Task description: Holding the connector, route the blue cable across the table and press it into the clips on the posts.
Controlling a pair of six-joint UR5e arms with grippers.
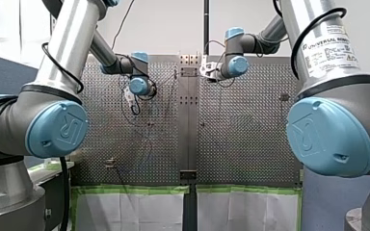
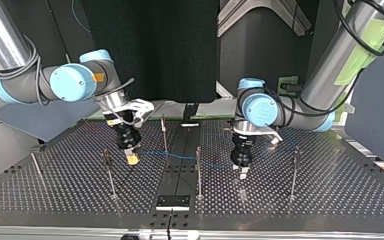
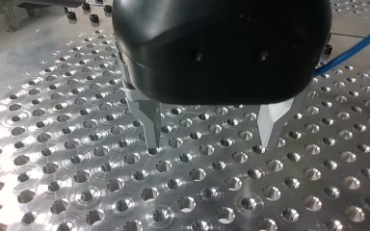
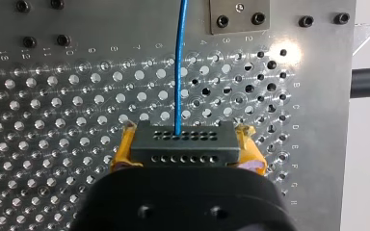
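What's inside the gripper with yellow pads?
A connector with rows of holes, clamped between the pads; the blue cable comes out of it. My right gripper's black body covers the connector's near end.

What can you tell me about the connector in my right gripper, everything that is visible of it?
The connector is a small dark grey block, plastic by its look, with three rows of small round holes. The yellow pads of my right gripper clamp it from both sides, over the perforated table. The blue cable leaves it near the middle of one row and runs straight ahead.
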